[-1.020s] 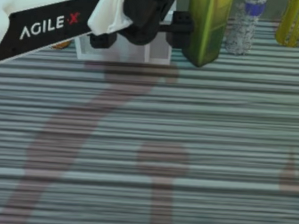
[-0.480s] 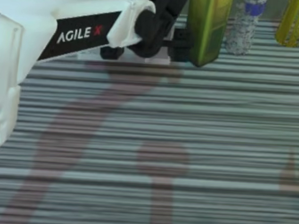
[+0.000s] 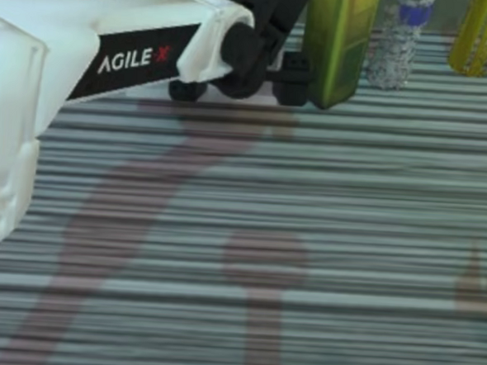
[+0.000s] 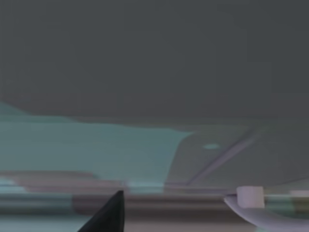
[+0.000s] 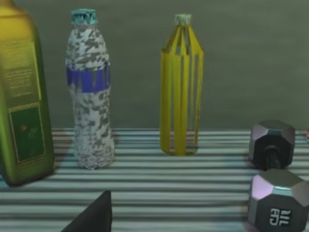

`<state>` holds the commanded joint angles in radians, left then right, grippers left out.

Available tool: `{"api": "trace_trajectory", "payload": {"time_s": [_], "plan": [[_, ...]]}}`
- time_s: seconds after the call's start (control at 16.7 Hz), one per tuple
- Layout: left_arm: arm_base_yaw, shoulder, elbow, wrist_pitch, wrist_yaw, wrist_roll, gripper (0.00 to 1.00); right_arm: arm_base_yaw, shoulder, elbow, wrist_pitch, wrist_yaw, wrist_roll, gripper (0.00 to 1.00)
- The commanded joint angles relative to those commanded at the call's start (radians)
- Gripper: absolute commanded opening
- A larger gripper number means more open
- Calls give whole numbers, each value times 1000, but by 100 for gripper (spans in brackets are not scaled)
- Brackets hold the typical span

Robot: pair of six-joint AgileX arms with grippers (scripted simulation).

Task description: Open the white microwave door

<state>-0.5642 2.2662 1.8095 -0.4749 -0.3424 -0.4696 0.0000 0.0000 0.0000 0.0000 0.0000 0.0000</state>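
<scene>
**A:** Where is your left pincer [image 3: 288,69] now?

**B:** You have it at the far edge of the striped grey bench [image 3: 307,219], left of centre, with the white arm lying across the top-left corner of the top view. Its black end sits just beside the tall green-yellow square bottle [image 3: 341,44]. From these views you cannot tell whether the fingers are apart or together.

**A:** And the small boxy white microwave?

**B:** The arm hides it in the top view. Your left wrist view looks close at its shut, dark glossy front with the pale teal bench mirrored in it; one dark fingertip [image 4: 108,215] pokes in at the frame's edge.

**A:** What room do you have?

**B:** The whole near and middle bench is open. Along the far edge, right of the green bottle, stand a speckled grey bottle with a blue band [image 3: 397,43] and a yellow ribbed bottle [image 3: 480,36]. Your right wrist view also shows a dark hex-ended dumbbell [image 5: 273,171]; that pincer's state cannot be told.
</scene>
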Motion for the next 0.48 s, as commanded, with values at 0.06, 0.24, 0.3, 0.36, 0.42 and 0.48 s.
{"api": "trace_trajectory", "payload": {"time_s": [0.06,0.24,0.3,0.36,0.42,0.48], "plan": [[0,0,0,0,0,0,70,0,0,0,0,0,0,100],[0,0,0,0,0,0,47,0,0,0,0,0,0,100],[0,0,0,0,0,0,40,0,0,0,0,0,0,100],[0,0,0,0,0,0,32,0,0,0,0,0,0,100],[0,0,0,0,0,0,25,0,0,0,0,0,0,100],[0,0,0,0,0,0,17,0,0,0,0,0,0,100]]}}
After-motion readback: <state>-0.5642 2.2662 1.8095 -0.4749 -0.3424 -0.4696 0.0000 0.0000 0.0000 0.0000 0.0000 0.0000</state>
